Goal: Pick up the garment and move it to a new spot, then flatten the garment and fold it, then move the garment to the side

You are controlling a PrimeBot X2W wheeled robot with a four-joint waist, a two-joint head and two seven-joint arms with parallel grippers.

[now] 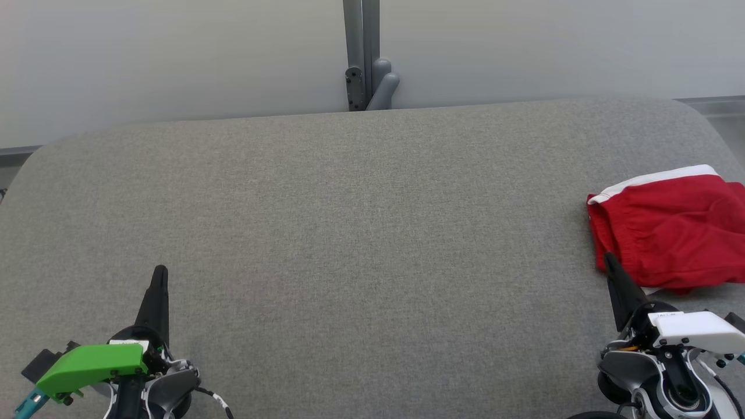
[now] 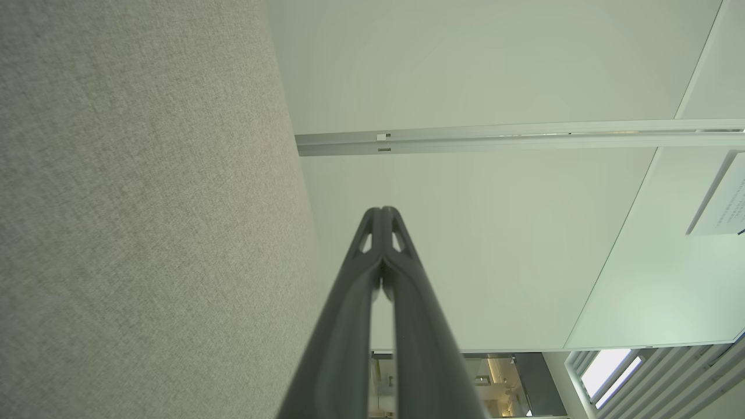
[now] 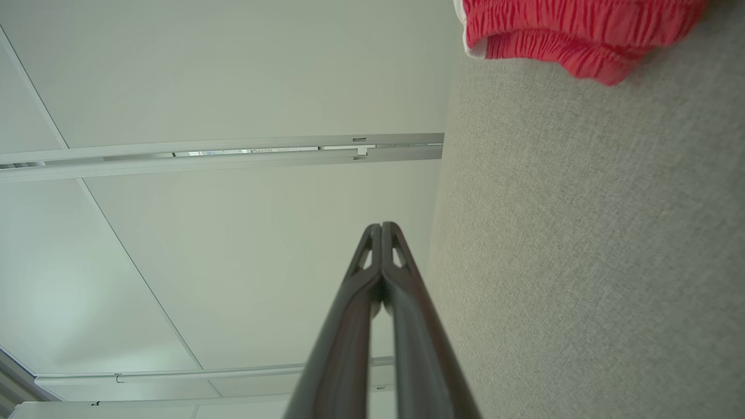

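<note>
The garment [image 1: 669,227] is a pair of red shorts with a white band, lying folded at the right edge of the grey table [image 1: 361,221]. Its gathered red waistband [image 3: 559,35] shows at the top of the right wrist view. My right gripper [image 1: 608,260] is shut and empty, its tip just at the garment's near left corner; whether it touches the cloth I cannot tell. In the right wrist view its fingertips [image 3: 382,228] meet. My left gripper [image 1: 160,272] is shut with nothing in it, low at the left over bare table, far from the garment. Its fingertips [image 2: 382,212] press together.
A grey post with a bracket [image 1: 366,70] stands behind the table's far edge against a pale wall. The table's rounded corners fall away at left and right. The garment lies close to the right edge.
</note>
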